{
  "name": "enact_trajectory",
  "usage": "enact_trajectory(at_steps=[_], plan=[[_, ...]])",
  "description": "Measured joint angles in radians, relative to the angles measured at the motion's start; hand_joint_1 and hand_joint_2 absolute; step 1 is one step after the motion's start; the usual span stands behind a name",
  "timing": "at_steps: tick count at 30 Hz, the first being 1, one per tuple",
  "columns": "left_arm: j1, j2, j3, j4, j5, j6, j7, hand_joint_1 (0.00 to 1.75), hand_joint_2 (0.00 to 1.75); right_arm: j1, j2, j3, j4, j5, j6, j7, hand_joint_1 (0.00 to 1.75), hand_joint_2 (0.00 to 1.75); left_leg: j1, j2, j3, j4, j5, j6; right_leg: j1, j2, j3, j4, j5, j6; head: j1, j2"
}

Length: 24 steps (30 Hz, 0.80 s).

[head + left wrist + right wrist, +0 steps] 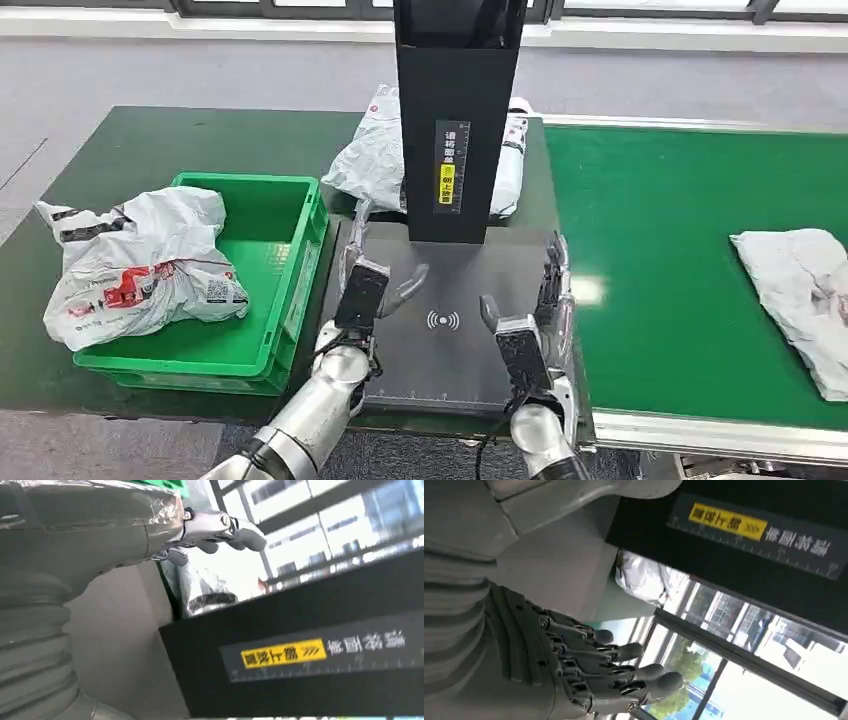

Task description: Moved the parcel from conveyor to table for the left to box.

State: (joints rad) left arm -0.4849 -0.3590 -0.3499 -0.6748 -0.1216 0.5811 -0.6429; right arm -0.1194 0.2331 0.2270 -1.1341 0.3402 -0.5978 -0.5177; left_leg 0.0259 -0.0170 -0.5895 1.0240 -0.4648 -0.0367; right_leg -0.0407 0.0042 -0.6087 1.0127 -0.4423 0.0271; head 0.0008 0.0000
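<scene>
Both hands, left hand and right hand, are hovering released and empty, a parcel lying beyond them.

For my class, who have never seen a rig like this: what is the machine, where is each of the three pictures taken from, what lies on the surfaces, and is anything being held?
This is a humanoid robot with two silver arms. The wide picture looks down from its head; the other two come from cameras at its wrists and are turned, so they look odd. Its left hand and right hand hover with fingers apart over a dark scanner pad, holding nothing. A black post with a yellow label stands at the back of the pad. Behind the post lies a grey parcel. On the left a green crate holds a white parcel that hangs over its rim. On the right, on the green conveyor, lies another pale parcel.
</scene>
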Motion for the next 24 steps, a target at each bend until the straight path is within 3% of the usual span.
enact_trajectory(at_steps=[10,24], plan=[[0.017,0.001,-0.008,0.007,0.13,0.049,-0.057,0.0,1.75,0.012,0.01,0.022,0.003,-0.095,0.022,-0.024,0.0,1.75,0.0,0.0,0.0,0.0,0.0,0.0,0.0,0.0,0.0,0.0,0.0,0.0,0.0,0.0],[0.054,0.011,0.005,-0.073,0.118,0.051,-0.059,0.0,1.75,-0.016,0.022,0.023,0.045,-0.108,0.042,-0.042,0.0,1.75,0.0,0.0,-0.001,0.0,0.0,0.0,0.0,-0.001,0.0,0.0,0.0,0.0,0.0,0.0]])
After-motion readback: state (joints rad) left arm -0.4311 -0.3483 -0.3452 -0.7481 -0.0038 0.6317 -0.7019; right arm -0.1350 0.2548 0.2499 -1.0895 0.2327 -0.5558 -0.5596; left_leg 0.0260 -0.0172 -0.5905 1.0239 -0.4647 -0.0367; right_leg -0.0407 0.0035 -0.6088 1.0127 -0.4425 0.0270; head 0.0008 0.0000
